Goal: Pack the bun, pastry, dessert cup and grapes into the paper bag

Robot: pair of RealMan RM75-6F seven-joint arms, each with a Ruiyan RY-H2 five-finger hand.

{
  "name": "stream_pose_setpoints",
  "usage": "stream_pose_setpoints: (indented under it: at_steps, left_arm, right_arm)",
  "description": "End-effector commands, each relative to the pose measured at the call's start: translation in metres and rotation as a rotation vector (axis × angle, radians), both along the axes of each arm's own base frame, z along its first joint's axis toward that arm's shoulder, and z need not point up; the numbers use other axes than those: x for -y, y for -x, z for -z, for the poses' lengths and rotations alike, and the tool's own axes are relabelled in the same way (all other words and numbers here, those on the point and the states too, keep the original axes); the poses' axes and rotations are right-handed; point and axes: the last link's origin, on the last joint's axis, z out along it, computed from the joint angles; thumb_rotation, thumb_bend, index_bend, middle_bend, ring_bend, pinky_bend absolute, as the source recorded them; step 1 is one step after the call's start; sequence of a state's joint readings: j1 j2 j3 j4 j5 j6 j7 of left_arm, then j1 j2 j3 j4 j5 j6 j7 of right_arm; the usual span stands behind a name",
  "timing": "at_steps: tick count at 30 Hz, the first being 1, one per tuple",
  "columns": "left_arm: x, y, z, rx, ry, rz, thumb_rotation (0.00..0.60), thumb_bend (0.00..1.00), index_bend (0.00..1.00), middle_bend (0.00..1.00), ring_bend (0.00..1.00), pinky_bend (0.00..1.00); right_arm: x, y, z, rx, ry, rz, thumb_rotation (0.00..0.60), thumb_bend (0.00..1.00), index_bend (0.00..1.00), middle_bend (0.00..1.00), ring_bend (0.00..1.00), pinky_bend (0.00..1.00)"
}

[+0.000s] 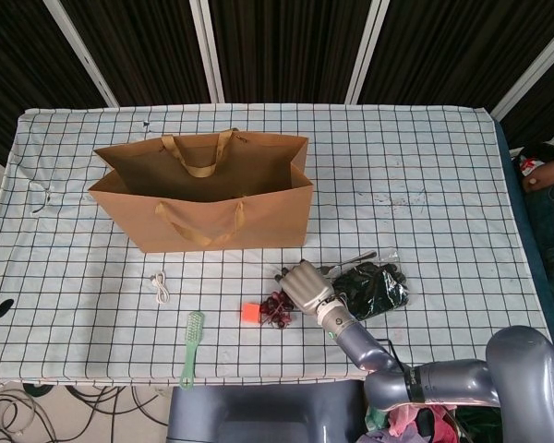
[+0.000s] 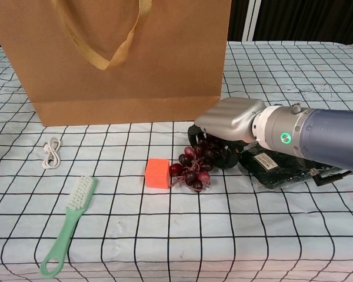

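While the paper bag (image 1: 208, 192) is stood upright and open-mouthed on the checked cloth of the counter (image 1: 425, 157), the right hand (image 2: 229, 120) is lowered just in front of the bag's right corner, its fingers (image 2: 194, 134) curled down over the far side of the grapes (image 2: 193, 168). Whether the grapes are actually gripped or only touched cannot be told from either view. The bunch is seen lying on the cloth in front of the bag, with a small orange block (image 2: 157, 173) just beside it on the side away from the hand. A dark packet in clear wrap (image 1: 374, 286) is seen behind the hand, further from the bag's corner. A green brush (image 2: 69, 224) and a coiled white cable (image 2: 50, 153) are laid in front of the bag's left half, the cable nearer the bag. Only the fingertips of the left hand are seen, at the left edge of the head view.
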State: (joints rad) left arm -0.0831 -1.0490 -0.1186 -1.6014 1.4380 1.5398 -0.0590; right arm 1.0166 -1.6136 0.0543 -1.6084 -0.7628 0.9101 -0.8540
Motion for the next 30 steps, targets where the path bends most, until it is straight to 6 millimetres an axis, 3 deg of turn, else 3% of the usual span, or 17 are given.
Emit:
stream_pose_setpoints:
  at_steps: [1,16,30]
  left_arm:
    - [0.0,0.0,0.0,0.001,-0.001,0.0,0.6,0.03,0.15,0.07,0.0,0.06]
    - [0.0,0.0,-0.001,0.003,0.0,0.001,0.6,0.03,0.15,0.07,0.0,0.06]
    - [0.0,0.001,-0.001,0.004,0.0,0.002,0.6,0.03,0.15,0.07,0.0,0.06]
  right_arm:
    - [-0.001,0.001,0.001,0.022,-0.006,0.015,0.6,0.4,0.39,0.44,0.49,0.41]
    - [-0.003,-0.001,-0.008,0.192,-0.036,0.097,0.6,0.48,0.59,0.51,0.55,0.42]
    - [0.0,0.002,-0.031,0.421,-0.071,0.26,0.6,0.48,0.65,0.52,0.56,0.42]
